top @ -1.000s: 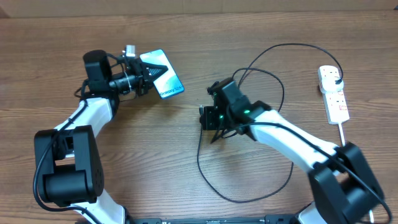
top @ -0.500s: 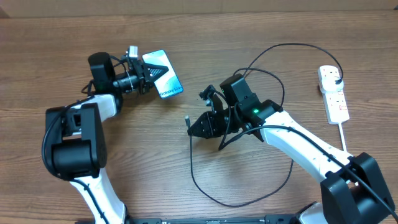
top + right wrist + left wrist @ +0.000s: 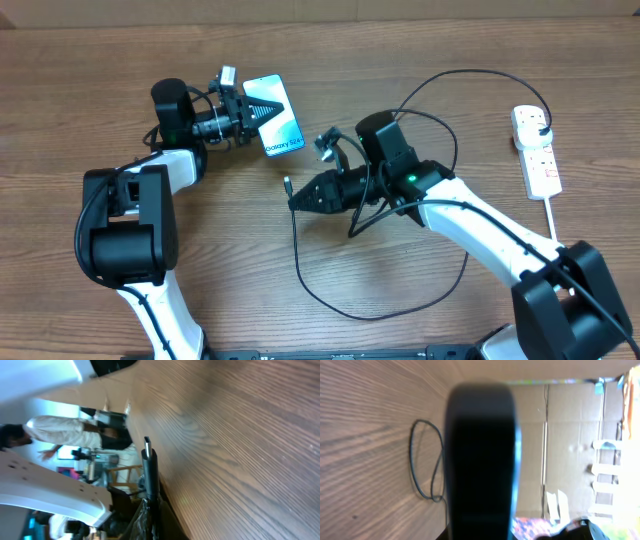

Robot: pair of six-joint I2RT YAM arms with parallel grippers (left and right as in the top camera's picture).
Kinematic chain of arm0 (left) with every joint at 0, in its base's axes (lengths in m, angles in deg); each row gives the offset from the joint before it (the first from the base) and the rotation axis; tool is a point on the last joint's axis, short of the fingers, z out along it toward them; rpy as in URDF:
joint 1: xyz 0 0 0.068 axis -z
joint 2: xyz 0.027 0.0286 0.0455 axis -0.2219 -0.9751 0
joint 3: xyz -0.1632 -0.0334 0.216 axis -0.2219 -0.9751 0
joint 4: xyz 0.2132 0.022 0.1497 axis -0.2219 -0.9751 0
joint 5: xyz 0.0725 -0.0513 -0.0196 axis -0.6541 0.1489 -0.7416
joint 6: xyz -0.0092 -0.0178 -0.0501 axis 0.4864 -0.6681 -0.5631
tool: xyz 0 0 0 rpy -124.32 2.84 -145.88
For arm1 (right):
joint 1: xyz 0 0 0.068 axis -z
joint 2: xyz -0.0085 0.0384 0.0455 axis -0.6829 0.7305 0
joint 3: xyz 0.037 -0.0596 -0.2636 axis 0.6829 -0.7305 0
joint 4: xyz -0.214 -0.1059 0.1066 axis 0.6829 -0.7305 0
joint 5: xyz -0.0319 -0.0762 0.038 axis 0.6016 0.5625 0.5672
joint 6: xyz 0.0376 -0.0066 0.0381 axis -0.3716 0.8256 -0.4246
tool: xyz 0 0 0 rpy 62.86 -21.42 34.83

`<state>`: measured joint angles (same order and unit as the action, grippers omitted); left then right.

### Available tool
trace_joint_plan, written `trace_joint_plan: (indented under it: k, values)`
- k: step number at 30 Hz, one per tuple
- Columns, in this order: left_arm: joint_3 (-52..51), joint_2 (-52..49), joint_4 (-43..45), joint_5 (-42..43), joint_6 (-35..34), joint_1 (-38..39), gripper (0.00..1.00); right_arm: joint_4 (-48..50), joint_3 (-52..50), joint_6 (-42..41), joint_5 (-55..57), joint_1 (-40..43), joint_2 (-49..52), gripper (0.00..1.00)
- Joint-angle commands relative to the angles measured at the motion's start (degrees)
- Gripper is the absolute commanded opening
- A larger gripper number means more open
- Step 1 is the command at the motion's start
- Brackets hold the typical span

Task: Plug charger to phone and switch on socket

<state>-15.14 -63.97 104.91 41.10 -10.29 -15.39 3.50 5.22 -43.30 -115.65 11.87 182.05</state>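
Note:
The phone (image 3: 278,116), with a blue-cyan screen, is held off the table at the upper left, shut in my left gripper (image 3: 252,112). In the left wrist view the phone (image 3: 481,460) shows edge-on as a dark slab filling the middle. My right gripper (image 3: 303,197) is shut on the charger's connector end (image 3: 288,185), whose tip points up toward the phone, a short gap below it. The right wrist view shows the connector (image 3: 149,462) sticking out from the fingers (image 3: 145,517). The charger's black cable (image 3: 330,300) loops over the table to its plug (image 3: 541,124) in the socket (image 3: 538,155).
The socket's thick white cord (image 3: 551,215) runs toward the near right edge. The black cable makes a large loop (image 3: 455,150) behind and around my right arm. Cardboard boxes (image 3: 570,445) stand beyond the table.
My right gripper has swung left with the connector, its tip now close to the phone. My left gripper has shifted the phone slightly right and up.

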Motion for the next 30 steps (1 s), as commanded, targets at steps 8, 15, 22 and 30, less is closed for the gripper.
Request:
trace_joint_plan:
  k: [8, 15, 22, 30]
  values:
    - [1.51, 0.50, 8.59, 5.79, -7.58, 0.46, 0.04, 5.27, -0.24, -5.18, -8.55, 4.26, 5.09, 0.04]
    - [1.51, 0.50, 8.61, 8.17, -7.80, 1.16, 0.04, 9.31, -0.24, -7.30, -8.55, 5.09, 6.16, 0.04]
    - [1.51, 0.50, 8.61, 8.55, -7.74, 1.88, 0.05, 12.44, -0.24, -9.20, -10.25, 5.07, 7.56, 0.04]
    - [1.51, 0.50, 8.66, 8.72, -7.78, 2.64, 0.05, 15.26, -0.24, -10.75, -10.25, 5.18, 7.72, 0.04]
